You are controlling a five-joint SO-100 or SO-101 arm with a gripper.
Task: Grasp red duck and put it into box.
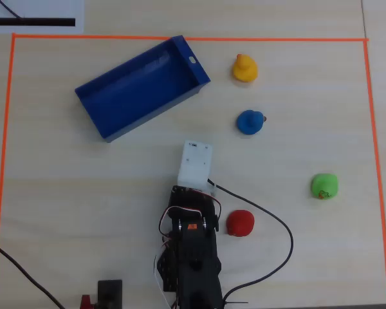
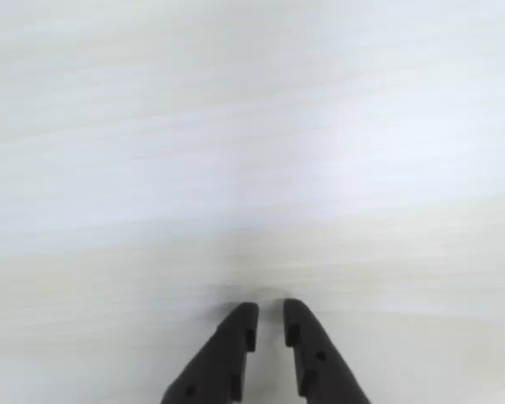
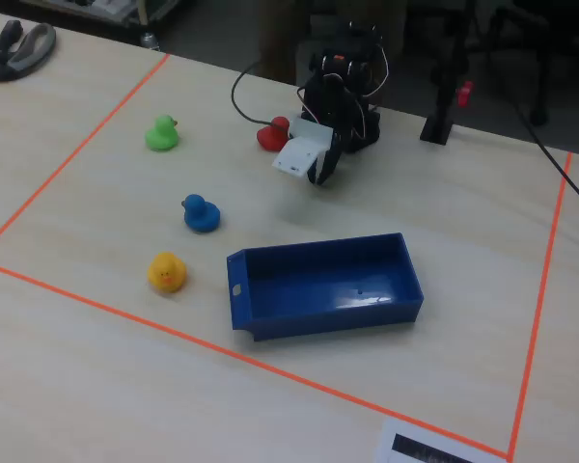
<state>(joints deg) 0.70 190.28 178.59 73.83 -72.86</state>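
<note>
The red duck sits on the table right beside the arm's base, to its right in the overhead view. The dark-blue box lies empty, slanted, at the upper left of the overhead view. My gripper hangs low over bare table in front of the base, between the duck and the box. Its black fingers are nearly together with nothing between them. In the overhead view the white wrist camera housing hides the fingers. The fixed view shows the gripper pointing down.
A yellow duck, a blue duck and a green duck stand to the right of the box in the overhead view. Orange tape outlines the work area. A black cable loops past the red duck.
</note>
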